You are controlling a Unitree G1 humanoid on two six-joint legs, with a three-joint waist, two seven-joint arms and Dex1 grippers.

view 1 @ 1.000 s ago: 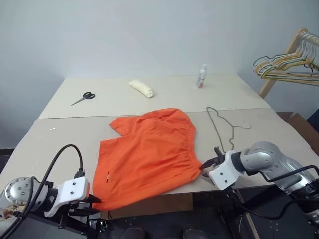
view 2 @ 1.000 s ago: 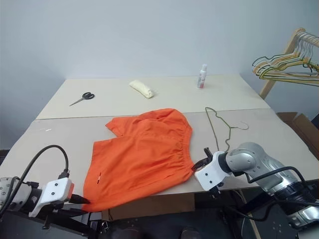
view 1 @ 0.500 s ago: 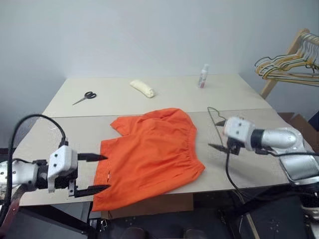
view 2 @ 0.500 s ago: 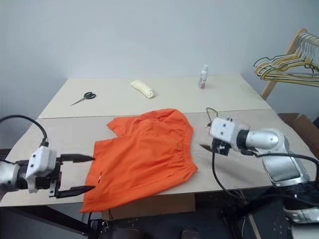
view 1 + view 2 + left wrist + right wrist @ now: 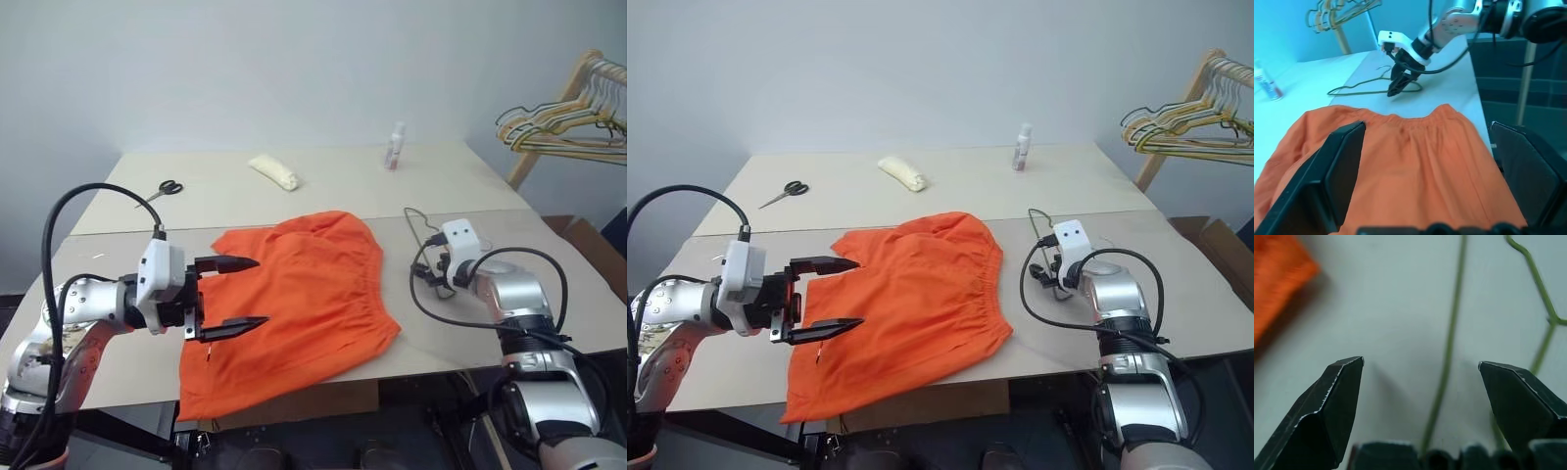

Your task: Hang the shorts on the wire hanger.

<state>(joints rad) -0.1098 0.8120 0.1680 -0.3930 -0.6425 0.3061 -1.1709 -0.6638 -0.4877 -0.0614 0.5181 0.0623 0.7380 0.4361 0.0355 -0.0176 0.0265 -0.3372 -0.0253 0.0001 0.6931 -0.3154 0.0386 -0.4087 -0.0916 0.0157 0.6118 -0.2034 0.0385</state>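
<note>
Shorts (image 5: 294,299) of bright orange cloth lie spread flat at the middle of the near table (image 5: 549,294), with the gathered waistband toward 3 o'clock and one lower corner drooping over the table's front edge. The left gripper (image 5: 235,292) hovers at the shorts' 9 o'clock side, its two black fingers spread wide and grasping nothing, pointing across the cloth. The wire hanger (image 5: 1376,84) lies flat on the table just off the waistband at 3 o'clock, apart from the cloth. The right gripper (image 5: 1400,84) is lowered over it, fingers parted and empty, one thin wire running between them in the right wrist view. On the far table sit scissors (image 5: 161,190) at 10 o'clock, a pale yellow rolled cloth (image 5: 273,171) at 12 and a small white bottle (image 5: 395,146) at 1. A bunch of hangers (image 5: 560,132) hangs on a wooden rack at 2 o'clock.
</note>
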